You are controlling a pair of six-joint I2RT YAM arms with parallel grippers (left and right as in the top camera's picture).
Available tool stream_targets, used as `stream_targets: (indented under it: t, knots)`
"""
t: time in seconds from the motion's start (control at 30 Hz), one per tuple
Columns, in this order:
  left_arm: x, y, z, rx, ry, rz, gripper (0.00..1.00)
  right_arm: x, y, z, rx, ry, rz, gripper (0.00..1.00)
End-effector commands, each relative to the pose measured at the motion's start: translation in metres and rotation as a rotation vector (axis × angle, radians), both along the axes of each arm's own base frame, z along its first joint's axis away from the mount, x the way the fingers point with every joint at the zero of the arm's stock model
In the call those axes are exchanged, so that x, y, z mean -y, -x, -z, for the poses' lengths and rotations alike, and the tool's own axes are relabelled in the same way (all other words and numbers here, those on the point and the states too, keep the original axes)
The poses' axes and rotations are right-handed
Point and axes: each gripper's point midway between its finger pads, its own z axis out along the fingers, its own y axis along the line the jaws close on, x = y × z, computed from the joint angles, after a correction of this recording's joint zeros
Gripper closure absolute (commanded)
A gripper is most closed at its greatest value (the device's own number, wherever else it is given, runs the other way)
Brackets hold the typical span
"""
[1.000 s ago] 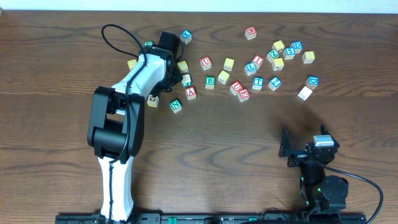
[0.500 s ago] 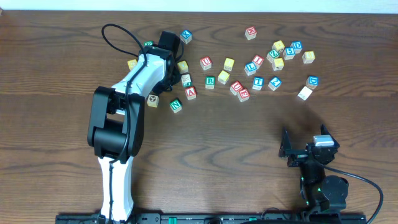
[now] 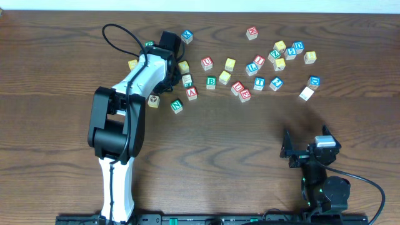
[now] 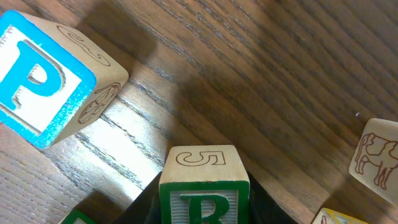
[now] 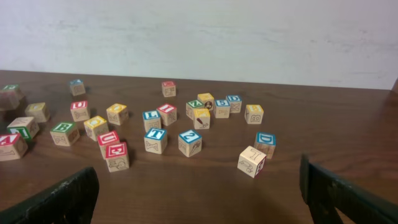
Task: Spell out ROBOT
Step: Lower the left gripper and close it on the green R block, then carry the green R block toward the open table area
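At the eleven o'clock sector of the dark wooden table [image 3: 250,137], the left gripper [image 4: 204,208] clamps its fingers on opposite sides of the small wooden cube with the green letter R [image 4: 203,167]. This probably isolates it from the blue-lettered wooden P cube [image 4: 43,81] at its ten o'clock. The right gripper [image 5: 199,199], at five o'clock, is parked wide open and empty.

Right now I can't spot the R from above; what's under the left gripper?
The green R cube, a 5 on another face, sits clamped in the left gripper. From overhead the left arm covers it.
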Motion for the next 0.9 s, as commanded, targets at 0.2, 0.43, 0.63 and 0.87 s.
stream_targets:
  t: [0.2,0.43,0.63,0.87]
  knots:
    - [-0.006,0.006,0.009,-0.028,-0.024,0.01,0.74,0.002,0.0,0.001,-0.001,-0.006,0.008,0.01]
    - [-0.003,-0.005,-0.018,0.022,-0.047,0.167,0.75,0.002,0.0,0.001,-0.001,-0.006,0.008,0.01]
    - [-0.001,-0.014,-0.073,0.129,-0.076,0.321,0.78,0.002,0.0,0.001,-0.001,-0.006,0.008,0.01]
    - [-0.005,0.007,-0.165,0.261,-0.08,0.361,0.79,0.002,0.0,0.001,-0.001,-0.006,0.008,0.01]
